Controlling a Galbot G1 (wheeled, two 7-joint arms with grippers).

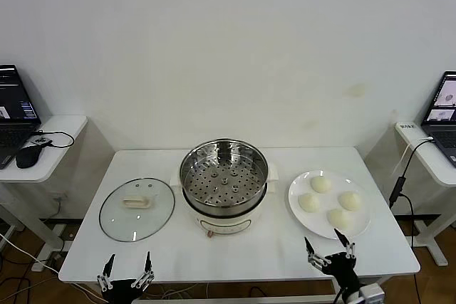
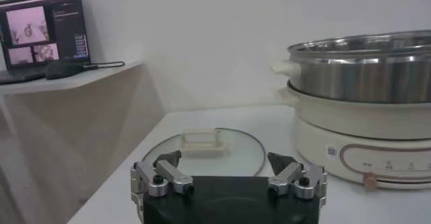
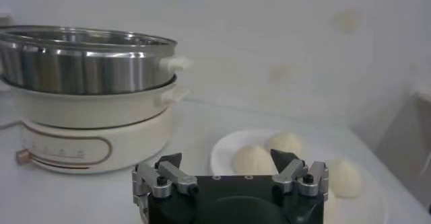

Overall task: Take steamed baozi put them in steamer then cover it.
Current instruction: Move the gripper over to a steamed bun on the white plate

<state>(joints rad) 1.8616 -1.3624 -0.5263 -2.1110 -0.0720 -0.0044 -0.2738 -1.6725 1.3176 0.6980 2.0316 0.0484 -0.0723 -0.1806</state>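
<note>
4 baozi (image 1: 320,184) on plate (image 1: 298,208); steamer (image 1: 224,169) open; cover (image 1: 137,208) beside it.

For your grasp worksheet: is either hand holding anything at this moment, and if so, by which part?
Nothing is held. The left hand is open at the table's near edge in front of the cover; the right hand is open just short of the plate of steamed baozi.

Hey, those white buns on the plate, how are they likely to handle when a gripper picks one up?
The steamed baozi look smooth and domed, so probably soft and easily dented. Rounded sides may slip or roll on the plate.
</note>
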